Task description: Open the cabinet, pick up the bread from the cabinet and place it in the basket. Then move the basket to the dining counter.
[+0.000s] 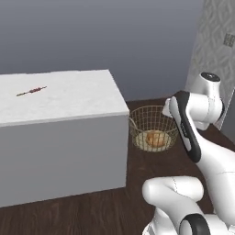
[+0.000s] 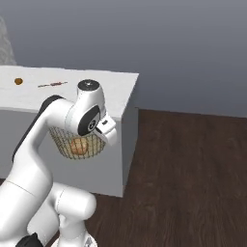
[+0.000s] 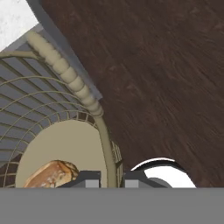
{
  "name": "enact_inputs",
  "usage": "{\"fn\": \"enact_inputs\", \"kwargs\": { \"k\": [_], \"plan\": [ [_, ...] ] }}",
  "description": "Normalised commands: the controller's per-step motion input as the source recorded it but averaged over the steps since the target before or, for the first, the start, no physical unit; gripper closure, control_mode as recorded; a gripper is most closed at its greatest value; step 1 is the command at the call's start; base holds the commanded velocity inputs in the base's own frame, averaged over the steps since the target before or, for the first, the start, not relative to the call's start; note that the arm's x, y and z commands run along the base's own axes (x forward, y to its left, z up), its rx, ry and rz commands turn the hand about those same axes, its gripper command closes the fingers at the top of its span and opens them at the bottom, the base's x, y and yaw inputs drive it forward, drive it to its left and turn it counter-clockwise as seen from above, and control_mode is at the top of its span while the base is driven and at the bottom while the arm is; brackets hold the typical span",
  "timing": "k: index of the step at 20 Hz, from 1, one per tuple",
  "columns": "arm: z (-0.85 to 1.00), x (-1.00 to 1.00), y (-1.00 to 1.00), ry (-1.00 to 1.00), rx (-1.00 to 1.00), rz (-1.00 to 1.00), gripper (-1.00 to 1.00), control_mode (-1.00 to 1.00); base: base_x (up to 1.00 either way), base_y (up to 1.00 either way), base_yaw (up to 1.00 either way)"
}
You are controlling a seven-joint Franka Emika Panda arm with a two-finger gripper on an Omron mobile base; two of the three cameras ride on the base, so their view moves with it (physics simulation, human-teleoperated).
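Gripper [image 3: 111, 179] pinching the wire rim of the basket [image 1: 153, 124], jaws nearly closed on it, carrying it beside the desk [image 1: 59, 98]. Bread [image 3: 50, 174] riding loose inside. Likely light, stiff mesh; thin rim probably tilting, so keeping level.

Tan wire-mesh basket [image 1: 153, 127], seemingly matt

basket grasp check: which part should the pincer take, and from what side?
The top rim wire of the basket, from above, one finger inside the wall and one outside. The mesh wall is thin and upright, so the rim fits between narrow jaws. In the hand view the pincer is shut on the rim this way, and the bread lies on the base, clear of the fingers.
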Motion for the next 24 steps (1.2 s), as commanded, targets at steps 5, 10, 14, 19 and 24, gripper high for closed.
{"fn": "enact_inputs", "kwargs": {
  "k": [5,10,14,19,24],
  "plan": [
    [0.0,0.0,0.0,0.0,0.0,0.0,1.0,1.0,0.37,-1.0,0.25],
    [0.0,0.0,0.0,0.0,0.0,0.0,1.0,1.0,0.34,-1.0,0.31],
    [0.0,0.0,0.0,0.0,0.0,0.0,1.0,1.0,0.46,-0.97,0.41],
    [0.0,0.0,0.0,0.0,0.0,0.0,1.0,1.0,0.69,-0.84,0.53],
    [0.0,0.0,0.0,0.0,0.0,0.0,1.0,1.0,0.84,-0.74,0.56]
  ]
}}
